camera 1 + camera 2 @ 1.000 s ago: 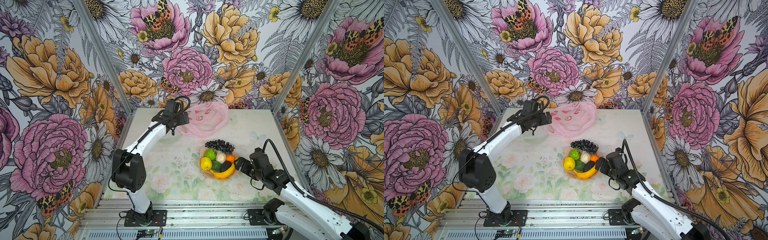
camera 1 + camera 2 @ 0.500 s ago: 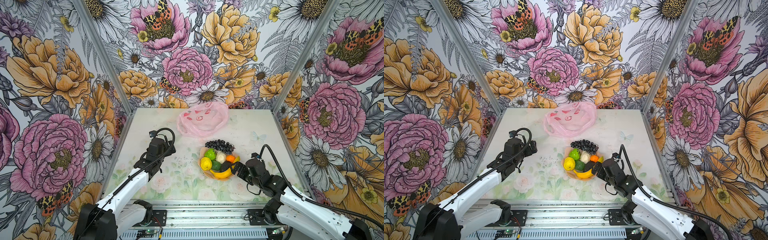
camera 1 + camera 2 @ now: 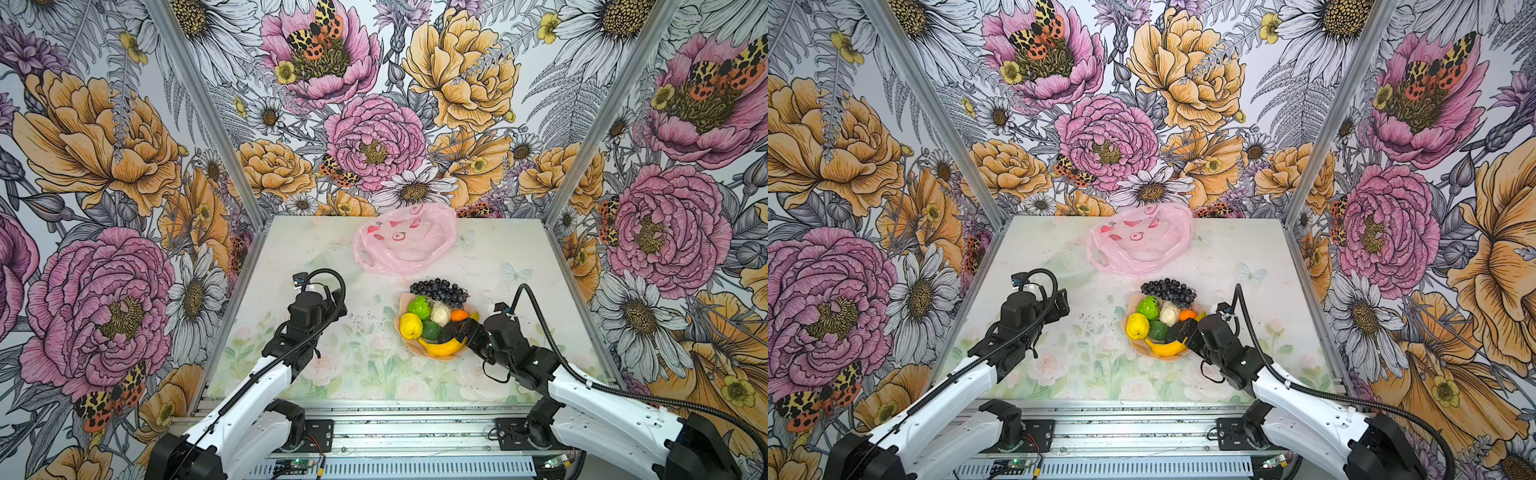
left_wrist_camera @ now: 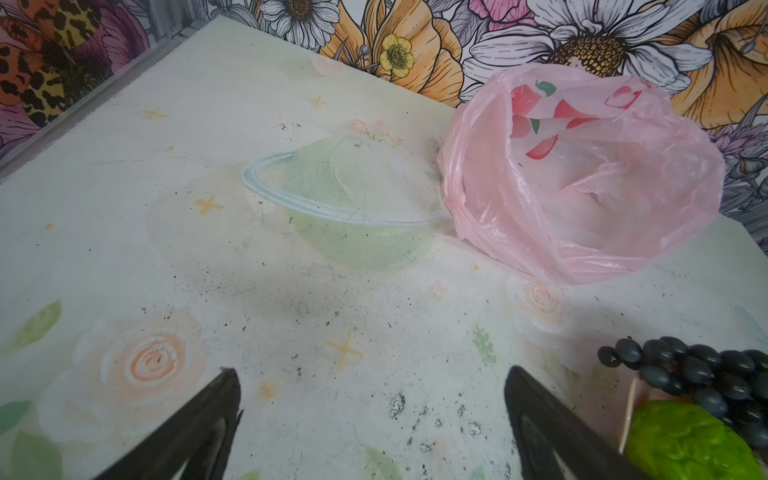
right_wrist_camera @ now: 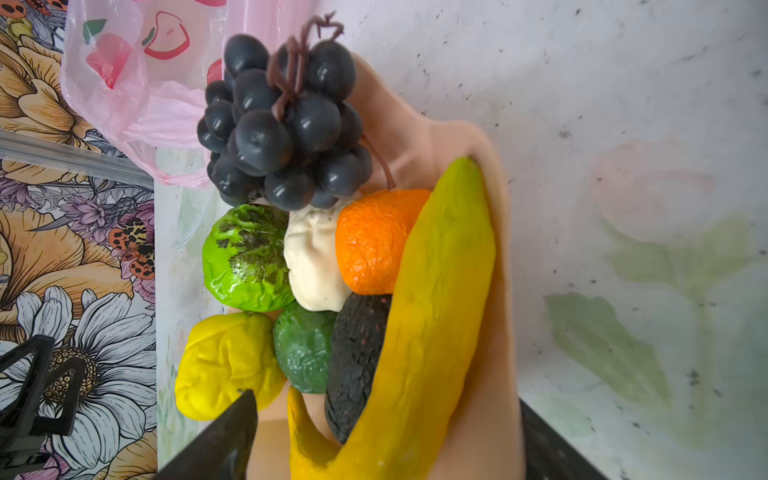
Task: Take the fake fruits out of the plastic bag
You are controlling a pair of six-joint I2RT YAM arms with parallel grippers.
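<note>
Jaws on both arms are gaping empty, the right pair flanking the banana (image 5: 436,311) among fake fruits (image 3: 440,313) lying in the peach dish (image 5: 407,120), outside the plastic bag (image 3: 405,245), so backing straight out is looking safest.

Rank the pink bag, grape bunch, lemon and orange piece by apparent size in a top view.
1. Pink plastic bag, far the largest.
2. Grape bunch.
3. Lemon.
4. Orange piece, partly hidden, so smallest only as seen.
</note>
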